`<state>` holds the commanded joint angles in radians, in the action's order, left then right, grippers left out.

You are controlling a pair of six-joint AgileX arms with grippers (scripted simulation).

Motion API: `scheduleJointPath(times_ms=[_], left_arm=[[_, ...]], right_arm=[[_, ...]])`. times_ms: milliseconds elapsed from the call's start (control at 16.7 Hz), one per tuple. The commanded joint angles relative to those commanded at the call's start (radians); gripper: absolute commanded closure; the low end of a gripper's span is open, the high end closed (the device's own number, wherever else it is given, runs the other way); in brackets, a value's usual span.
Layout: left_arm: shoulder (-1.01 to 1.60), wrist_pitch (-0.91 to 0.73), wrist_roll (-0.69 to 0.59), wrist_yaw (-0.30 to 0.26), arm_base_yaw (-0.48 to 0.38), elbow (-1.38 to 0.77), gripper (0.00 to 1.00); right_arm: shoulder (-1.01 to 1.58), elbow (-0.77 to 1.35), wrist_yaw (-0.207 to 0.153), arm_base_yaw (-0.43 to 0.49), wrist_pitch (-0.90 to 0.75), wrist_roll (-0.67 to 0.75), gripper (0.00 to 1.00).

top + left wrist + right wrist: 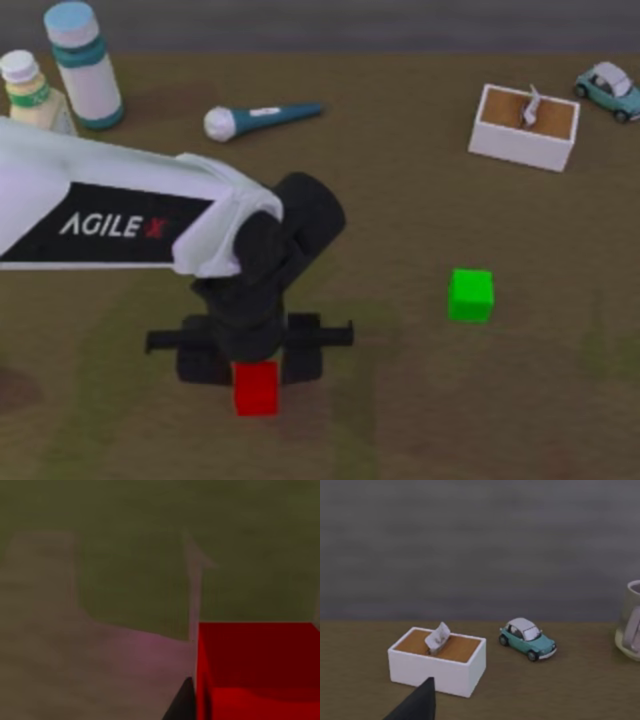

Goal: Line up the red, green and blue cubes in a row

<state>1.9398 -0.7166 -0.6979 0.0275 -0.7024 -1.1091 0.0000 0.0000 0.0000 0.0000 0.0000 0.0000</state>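
The red cube (pixel 257 390) lies at the front of the table, left of centre. My left gripper (pixel 255 368) comes down onto it from above and is shut on it. In the left wrist view the red cube (pixel 257 670) fills one corner, and a dark fingertip (pixel 184 702) presses against its side. The green cube (pixel 470 295) sits alone to the right of centre. The blue cube is out of view. My right arm is parked outside the top view. Its wrist view shows one dark fingertip (pixel 420 702), set wide to one side with nothing beside it.
Two bottles (pixel 85 65) (pixel 30 92) stand at the back left. A teal-handled microphone (pixel 260 118) lies beside them. A white box (pixel 525 128) with a brown inside and a teal toy car (pixel 608 88) sit at the back right. A mug (pixel 631 622) shows beside the car.
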Motion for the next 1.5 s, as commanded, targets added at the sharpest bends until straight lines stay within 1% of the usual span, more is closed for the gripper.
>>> scheduleJointPath(times_ms=[180, 240, 780, 900, 1200, 1320, 1500], left_arm=[[0.0, 0.0, 0.0, 0.0, 0.0, 0.0, 0.02], [0.0, 0.0, 0.0, 0.0, 0.0, 0.0, 0.0], [-0.002, -0.004, 0.0, 0.0, 0.001, -0.003, 0.0], [-0.019, -0.042, -0.005, 0.001, 0.004, -0.027, 0.0], [-0.104, -0.239, -0.01, 0.0, 0.011, -0.122, 0.0], [-0.125, -0.265, -0.009, 0.001, 0.013, -0.141, 0.0], [-0.121, -0.263, -0.009, 0.001, 0.008, -0.139, 0.0]], right_arm=[[0.0, 0.0, 0.0, 0.0, 0.0, 0.0, 0.0], [0.0, 0.0, 0.0, 0.0, 0.0, 0.0, 0.0], [0.0, 0.0, 0.0, 0.0, 0.0, 0.0, 0.0], [0.0, 0.0, 0.0, 0.0, 0.0, 0.0, 0.0], [0.0, 0.0, 0.0, 0.0, 0.0, 0.0, 0.0], [0.0, 0.0, 0.0, 0.0, 0.0, 0.0, 0.0], [0.0, 0.0, 0.0, 0.0, 0.0, 0.0, 0.0]])
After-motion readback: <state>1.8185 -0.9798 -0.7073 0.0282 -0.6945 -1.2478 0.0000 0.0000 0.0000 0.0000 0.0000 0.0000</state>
